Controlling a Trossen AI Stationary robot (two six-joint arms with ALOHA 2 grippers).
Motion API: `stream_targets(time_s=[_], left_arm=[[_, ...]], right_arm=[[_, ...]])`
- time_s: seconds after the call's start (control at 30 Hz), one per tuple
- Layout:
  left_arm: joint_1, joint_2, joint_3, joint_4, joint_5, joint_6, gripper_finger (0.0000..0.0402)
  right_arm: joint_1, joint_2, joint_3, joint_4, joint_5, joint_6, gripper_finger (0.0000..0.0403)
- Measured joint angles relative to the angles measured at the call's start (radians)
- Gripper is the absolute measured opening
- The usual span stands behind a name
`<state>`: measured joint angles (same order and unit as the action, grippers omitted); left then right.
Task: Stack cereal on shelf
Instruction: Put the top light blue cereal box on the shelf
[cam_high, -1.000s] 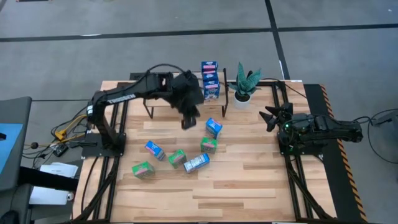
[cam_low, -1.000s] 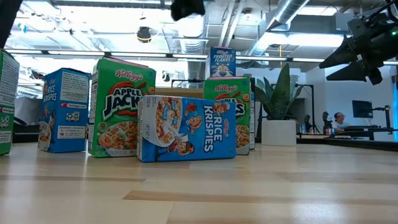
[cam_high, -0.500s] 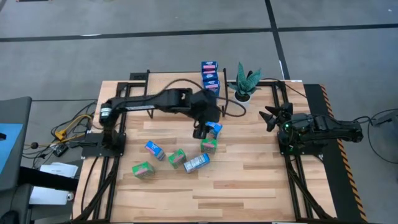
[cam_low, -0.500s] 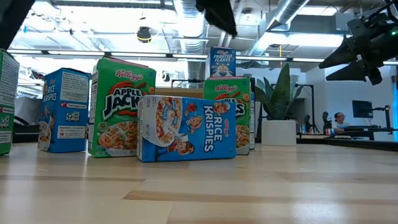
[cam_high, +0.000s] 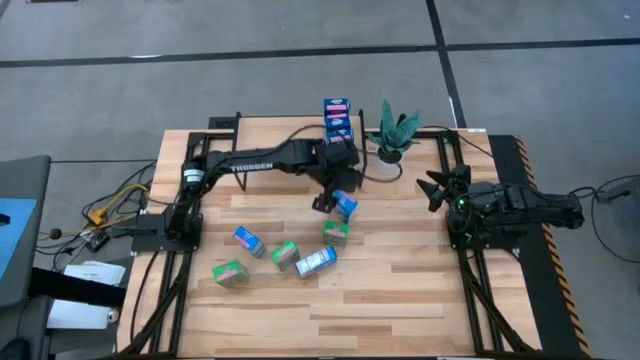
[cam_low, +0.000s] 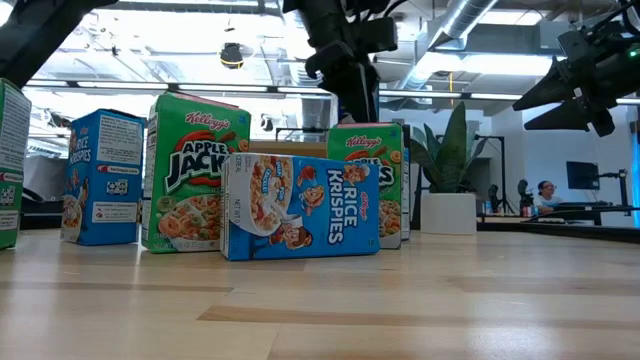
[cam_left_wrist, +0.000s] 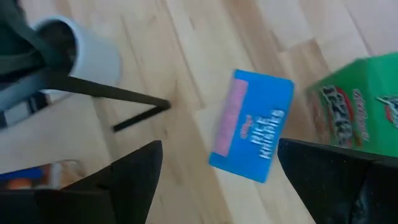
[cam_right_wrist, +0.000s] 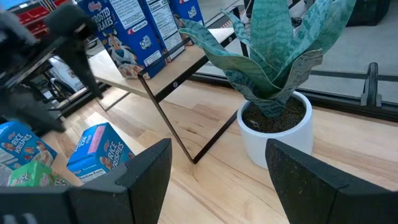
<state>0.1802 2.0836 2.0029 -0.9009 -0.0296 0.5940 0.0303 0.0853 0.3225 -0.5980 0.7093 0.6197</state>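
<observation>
The left pincer (cam_high: 325, 203) hovers, fingers apart, over a blue cereal box (cam_high: 344, 205) near the shelf (cam_high: 262, 156). The right pincer (cam_high: 437, 188) waits spread wide at the counter's (cam_high: 400, 290) right edge.

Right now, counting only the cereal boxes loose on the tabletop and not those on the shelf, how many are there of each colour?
Blue cereal boxes: 3
Green cereal boxes: 3
Total: 6

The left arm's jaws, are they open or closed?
Open. The left gripper shows its two dark fingers spread wide apart above the blue box.
</observation>
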Motion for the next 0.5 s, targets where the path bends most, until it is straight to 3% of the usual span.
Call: stream_targets(time_s=[0.2, 0.5], left_arm=[[0.026, 0.0, -0.001, -0.042, 0.123, -0.014, 0.0309], [-0.003, 0.033, -0.045, -0.002, 0.048, -0.003, 0.0309]], right_arm=[[0.0, 0.0, 0.0, 0.0, 0.001, 0.0, 0.0286], [0.0, 0.0, 0.0, 0.0, 0.008, -0.002, 0.0286]])
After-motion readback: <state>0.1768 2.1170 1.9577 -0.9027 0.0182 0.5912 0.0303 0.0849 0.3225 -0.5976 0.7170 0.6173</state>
